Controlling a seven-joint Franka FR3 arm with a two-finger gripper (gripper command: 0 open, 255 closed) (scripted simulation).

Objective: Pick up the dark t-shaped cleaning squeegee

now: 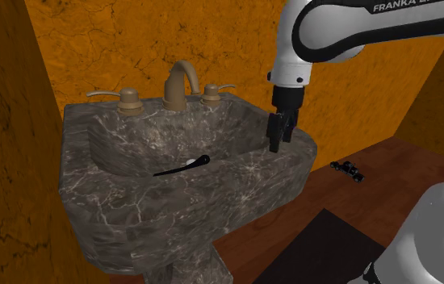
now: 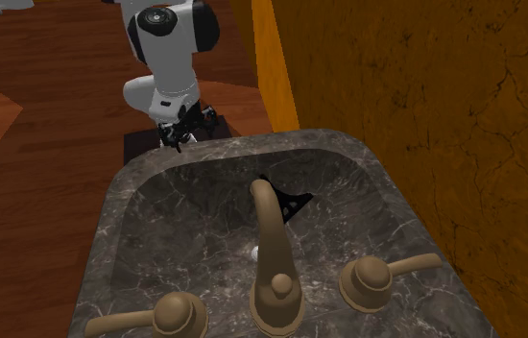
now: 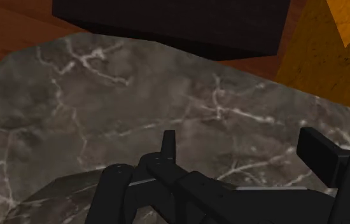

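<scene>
Hovering above the near rim of the marble sink (image 1: pixel 245 184), on the side toward my stand. My fingers (image 3: pixel 319 151) are spread, with nothing between them but stone below. The dark squeegee (image 1: pixel 182 166) lies flat in the basin (image 1: pixel 131 145), in front of the faucet (image 1: pixel 182 81) and well apart from me. Which end is the blade is uncertain, since the faucet partly hides it. Judgement: I stay high to clear the rim, and open so I am ready to straddle the handle.

White arm (image 1: pixel 329 32) bent at wrist, claw (image 1: pixel 280 139) pointing straight down, black fingers (image 3: pixel 168 143) spread apart, nothing between.
</scene>
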